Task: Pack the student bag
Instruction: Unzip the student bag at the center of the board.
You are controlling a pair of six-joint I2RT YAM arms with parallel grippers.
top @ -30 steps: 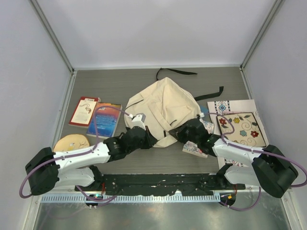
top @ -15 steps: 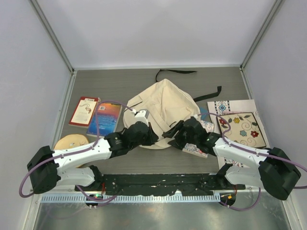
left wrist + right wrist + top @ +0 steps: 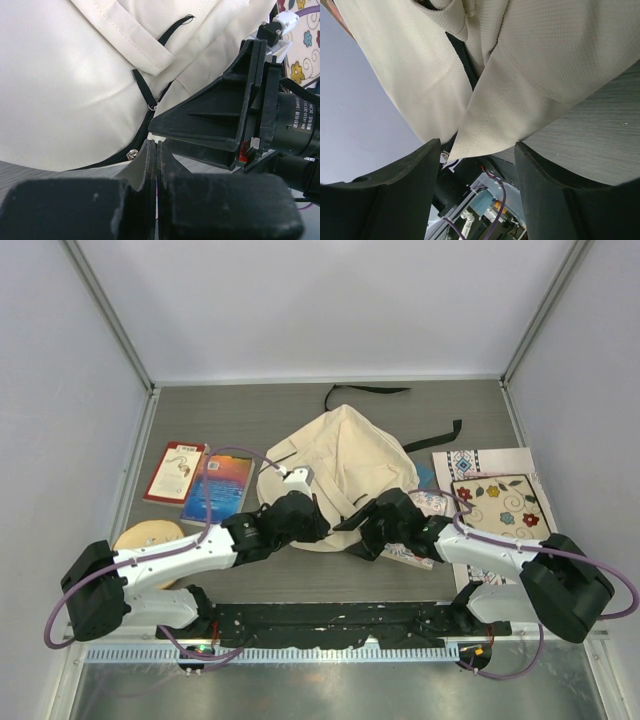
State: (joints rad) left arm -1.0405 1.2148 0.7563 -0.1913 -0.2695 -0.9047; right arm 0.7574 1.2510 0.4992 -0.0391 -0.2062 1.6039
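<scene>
The student bag, cream fabric with black straps, lies in the middle of the table. My left gripper is at its near left edge, jaws pressed shut with nothing visible between them. In the left wrist view its tips sit just beside the bag's black zipper. My right gripper stands open at the bag's near right edge. In the right wrist view a loose corner of cream fabric hangs between its spread fingers, touching neither pad.
A red book and a blue book lie left of the bag, with a round tan object nearer. To the right are a flower-patterned notebook and a white patterned sheet. A small printed packet lies under my right arm.
My right gripper has opened and let go of the bag's edge, shifting left and nearer. The bag's fabric has settled flatter. My left gripper has risen slightly, still shut.
</scene>
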